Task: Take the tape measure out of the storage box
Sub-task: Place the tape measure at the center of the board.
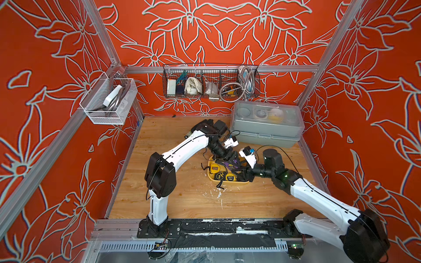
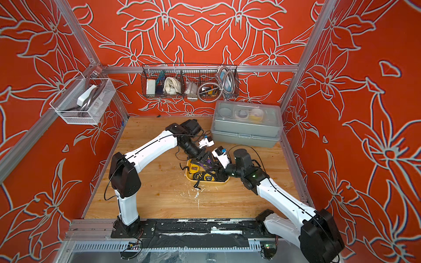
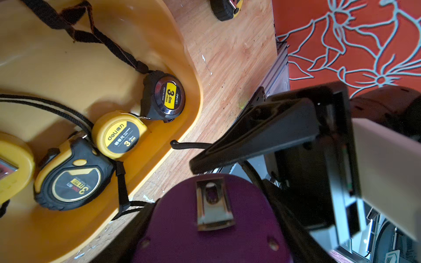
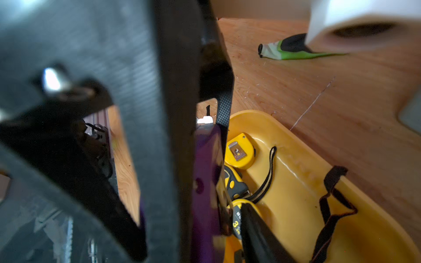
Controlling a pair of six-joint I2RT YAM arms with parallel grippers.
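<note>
1. The purple tape measure (image 3: 182, 227) is the one in hand. It sits very close to my left wrist camera, with its metal belt clip (image 3: 214, 205) turned to the lens. In both top views it shows between my two end effectors, over the far side of the storage box (image 3: 57, 68).
2. My left end effector (image 1: 232, 161) holds this purple body clamped from both sides, as far as the left wrist view shows.
3. My right end effector (image 1: 239, 168) reaches in from the opposite side. One finger (image 3: 262, 136) is just beside the purple body, but I cannot tell whether its jaws clamp it.
4. Four other tape measures (image 3: 119, 134) lie together along one side of the storage box. Their black straps (image 3: 102, 41) run over the floor of the box, and one strap hangs over the rim.
5. A loose tape measure (image 3: 224, 9) lies on the counter (image 3: 227, 68), apart from the box.
6. I judge that the step is the lift-out, perhaps with a pass from left to right. The purple tape measure seems raised off the floor of the box, but it is not yet put down outside.
7. The next move calls for one sure grip. After that it needs a path over the rim to a free part of the counter, without catching the straps below.
</note>
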